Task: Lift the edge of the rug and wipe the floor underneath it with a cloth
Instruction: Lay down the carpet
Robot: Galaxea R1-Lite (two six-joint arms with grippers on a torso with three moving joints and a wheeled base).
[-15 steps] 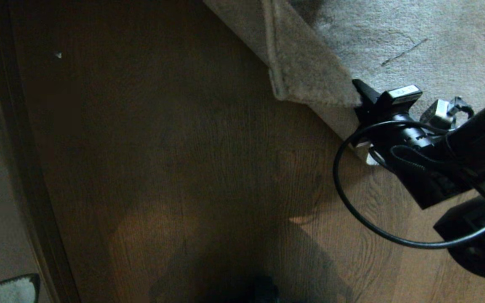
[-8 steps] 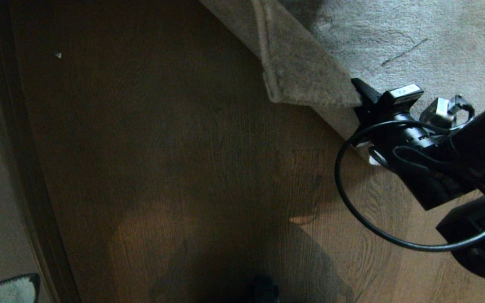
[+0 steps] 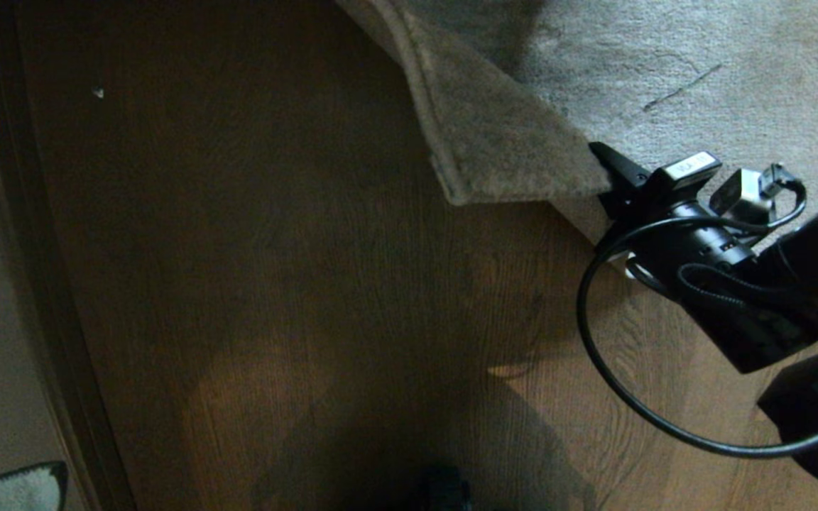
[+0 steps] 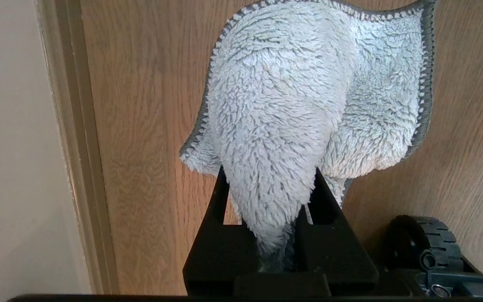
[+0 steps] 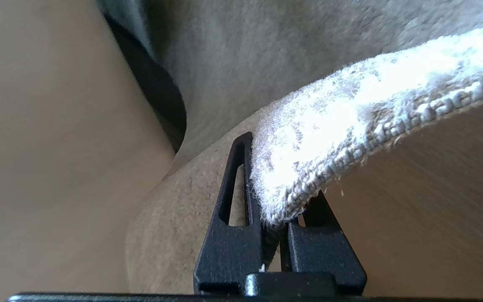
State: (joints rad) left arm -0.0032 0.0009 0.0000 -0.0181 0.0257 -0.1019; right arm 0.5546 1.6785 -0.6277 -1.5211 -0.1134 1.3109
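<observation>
Grey-beige rug edge (image 3: 494,142) was pinched tight in the right gripper (image 3: 611,174) at about 2 o'clock, its corner folded up off the wood floor (image 3: 295,284). Left gripper (image 4: 268,197) was clamped on the fluffy pale cloth (image 4: 308,92), hanging over bare planks.

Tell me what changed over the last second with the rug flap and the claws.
The right claw, clamped on the rug edge, eased slightly down the head view, and the folded flap's corner swung out leftward over the floor. The grip held. The left claw holds the cloth; the speck stayed put.
</observation>
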